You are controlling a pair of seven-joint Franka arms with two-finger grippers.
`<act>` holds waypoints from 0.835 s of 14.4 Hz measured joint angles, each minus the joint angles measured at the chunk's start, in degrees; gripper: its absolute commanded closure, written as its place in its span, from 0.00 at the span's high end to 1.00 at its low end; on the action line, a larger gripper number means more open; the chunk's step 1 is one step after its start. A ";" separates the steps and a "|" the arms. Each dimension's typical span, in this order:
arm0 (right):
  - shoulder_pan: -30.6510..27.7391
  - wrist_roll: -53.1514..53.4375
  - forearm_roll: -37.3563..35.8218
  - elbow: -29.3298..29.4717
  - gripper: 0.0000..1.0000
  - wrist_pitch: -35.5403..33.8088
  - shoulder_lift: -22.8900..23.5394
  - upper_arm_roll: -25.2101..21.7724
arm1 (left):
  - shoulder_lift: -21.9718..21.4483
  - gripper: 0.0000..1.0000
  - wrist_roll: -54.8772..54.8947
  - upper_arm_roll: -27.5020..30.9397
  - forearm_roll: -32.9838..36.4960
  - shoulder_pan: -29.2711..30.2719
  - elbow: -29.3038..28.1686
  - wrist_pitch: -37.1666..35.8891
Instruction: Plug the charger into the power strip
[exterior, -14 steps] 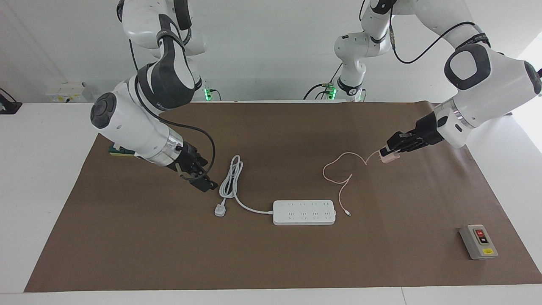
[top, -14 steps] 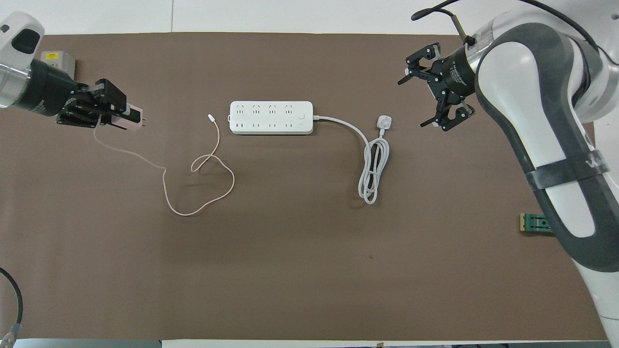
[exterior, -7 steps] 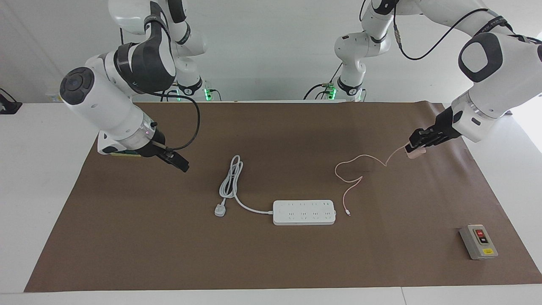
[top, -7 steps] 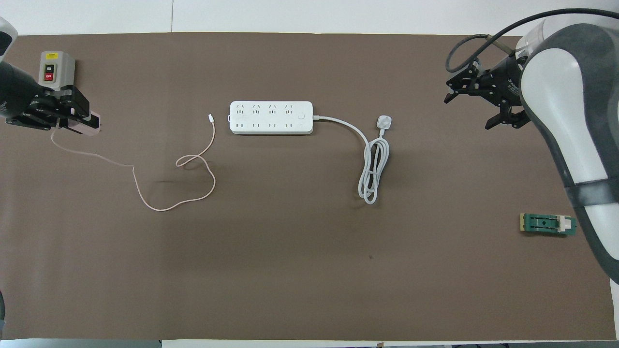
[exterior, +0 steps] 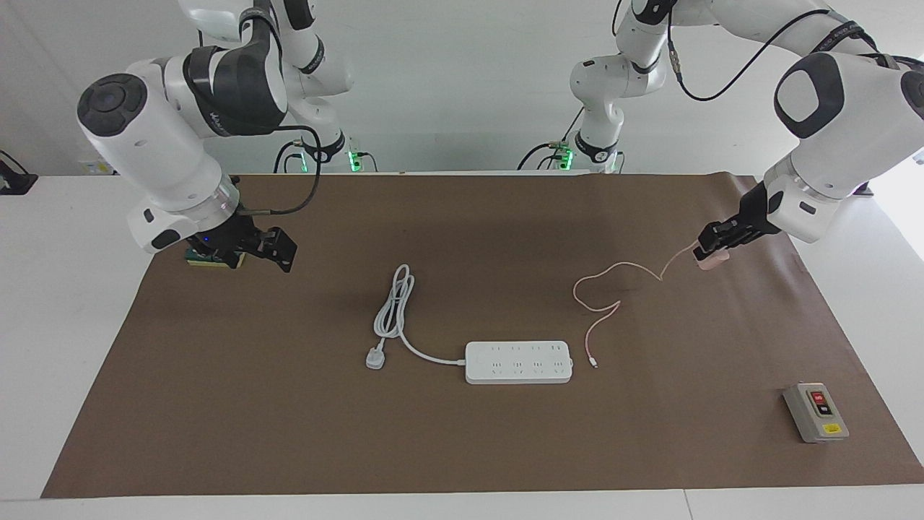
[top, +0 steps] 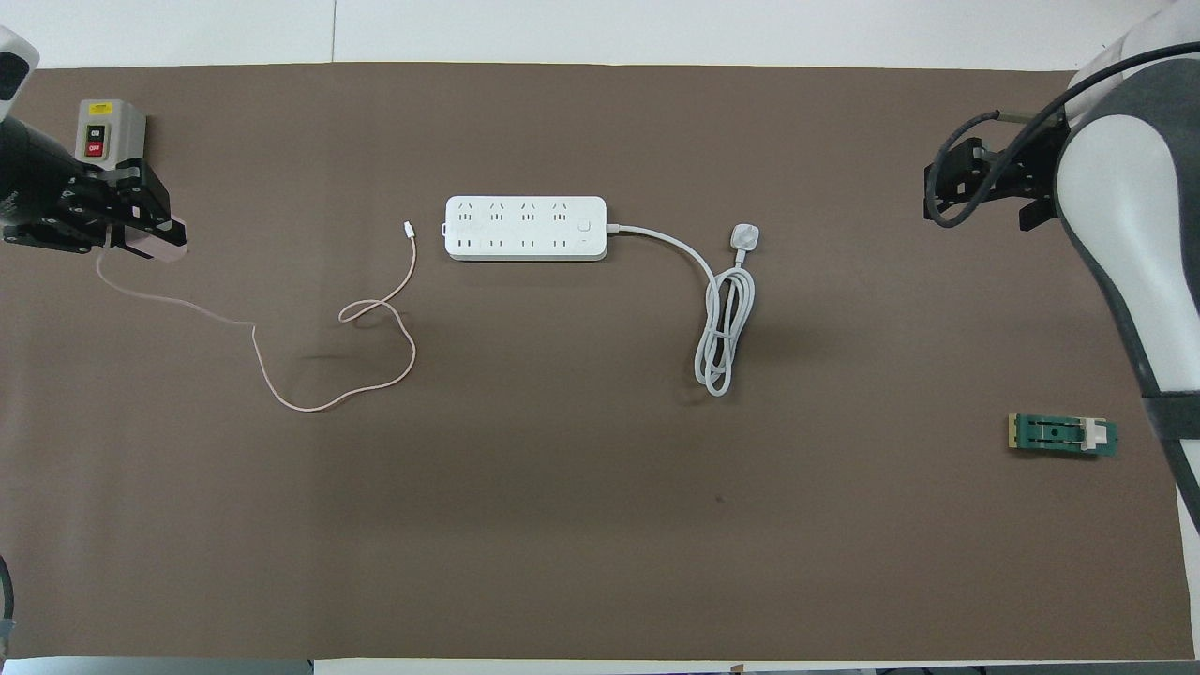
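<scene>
The white power strip point(exterior: 518, 362) point(top: 525, 228) lies flat mid-mat, sockets up. My left gripper point(exterior: 709, 253) point(top: 150, 239) is shut on the pale-pink charger point(exterior: 712, 263) point(top: 171, 249), held high over the mat toward the left arm's end, well apart from the strip. Its thin pink cable point(exterior: 603, 289) point(top: 328, 394) trails in loops on the mat, and the tiny connector point(exterior: 593, 365) point(top: 408, 228) lies beside the strip's end. My right gripper point(exterior: 271, 251) point(top: 984, 187) is open and empty, up over the right arm's end of the mat.
The strip's thick white cord point(exterior: 393, 303) point(top: 722, 337) lies coiled, ending in a white plug point(exterior: 375, 357) point(top: 743, 237). A grey box with red and black buttons point(exterior: 816, 412) point(top: 105, 131) sits beside my left gripper. A small green part point(exterior: 209, 258) point(top: 1059, 435) lies under my right arm.
My left gripper has carried the charger away from the strip toward the left arm's end, dragging the cable along. My right gripper has pulled back from the white plug toward the right arm's end.
</scene>
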 measured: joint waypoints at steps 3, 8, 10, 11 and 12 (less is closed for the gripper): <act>-0.05 -4.43 -2.28 -3.64 1.00 -0.03 -4.36 0.00 | -0.04 0.00 -7.86 0.04 3.22 -0.81 0.54 0.54; -2.13 -7.74 -3.93 -9.55 1.00 0.44 -10.89 0.35 | 2.13 0.00 -41.73 -0.30 5.68 -9.63 0.38 6.14; -4.46 -9.50 -4.26 -13.21 1.00 1.99 -13.47 1.30 | 4.39 0.00 -53.08 -0.33 5.86 -12.83 0.27 8.92; -5.41 -9.73 -4.39 -14.99 1.00 2.37 -14.78 1.86 | 5.74 0.00 -58.76 -0.32 5.89 -14.31 0.25 11.23; -6.18 -9.75 -4.51 -16.47 1.00 2.51 -15.94 2.47 | 7.14 0.00 -64.62 -0.31 5.94 -15.64 0.23 14.03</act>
